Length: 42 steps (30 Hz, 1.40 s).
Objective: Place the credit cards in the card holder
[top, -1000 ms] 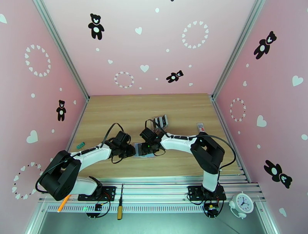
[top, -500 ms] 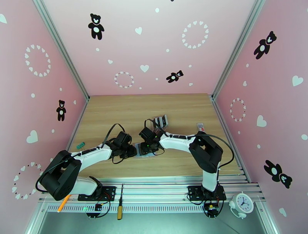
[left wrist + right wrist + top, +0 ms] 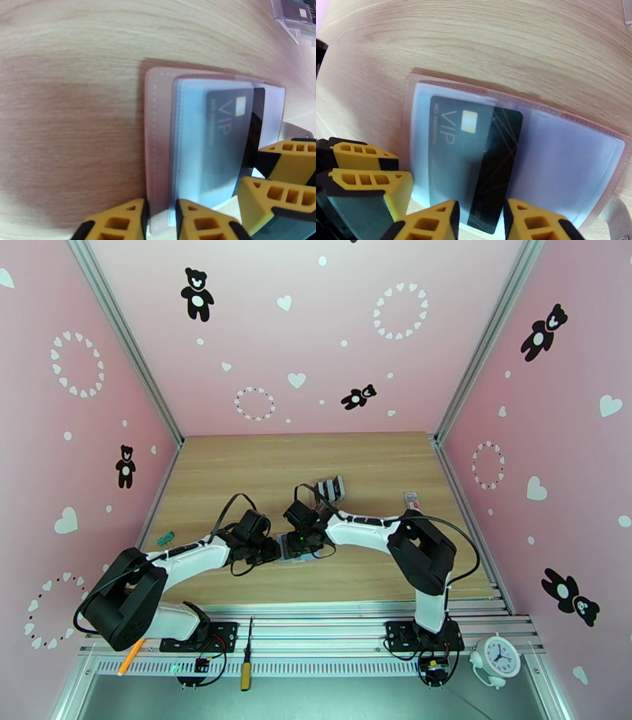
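The arms (image 3: 197, 556) have white links, black joints, looping black cables (image 3: 222, 516) and slotted yellow-and-black fingers (image 3: 430, 221).

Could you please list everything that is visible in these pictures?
table: one, light wood, beneath everything
card holder: one, tan, open at table centre
card: one, black, partly inside a sleeve
card rack: one, clear, behind the holder
clip: one, green, table's left edge
small item: one, white, table's right edge
screwdriver: one, yellow handle, front rail
pen: one, orange, front left
clock: one, white, front right corner
walls: three, pink, around the table
left gripper: one, yellow, open over holder's edge
right gripper: one, yellow, open over card
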Each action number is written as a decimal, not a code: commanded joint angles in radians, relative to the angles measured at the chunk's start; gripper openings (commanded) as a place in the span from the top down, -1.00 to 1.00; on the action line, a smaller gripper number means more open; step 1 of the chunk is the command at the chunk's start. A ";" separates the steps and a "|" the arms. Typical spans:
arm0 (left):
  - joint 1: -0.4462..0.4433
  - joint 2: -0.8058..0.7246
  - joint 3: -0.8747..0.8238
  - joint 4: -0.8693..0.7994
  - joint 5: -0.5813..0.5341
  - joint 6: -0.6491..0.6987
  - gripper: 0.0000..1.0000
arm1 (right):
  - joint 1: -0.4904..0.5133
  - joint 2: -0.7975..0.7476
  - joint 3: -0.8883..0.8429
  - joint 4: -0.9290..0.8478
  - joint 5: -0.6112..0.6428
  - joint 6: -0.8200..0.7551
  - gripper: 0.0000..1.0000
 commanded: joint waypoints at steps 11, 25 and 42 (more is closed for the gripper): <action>-0.009 0.019 0.012 0.005 -0.012 -0.008 0.39 | 0.016 0.042 0.050 0.003 -0.036 0.000 0.29; 0.003 0.027 0.031 -0.021 -0.042 0.017 0.34 | 0.021 0.056 0.068 0.035 -0.056 0.021 0.29; 0.077 -0.023 0.022 -0.069 -0.056 0.063 0.20 | 0.009 0.062 0.083 -0.005 -0.012 -0.007 0.29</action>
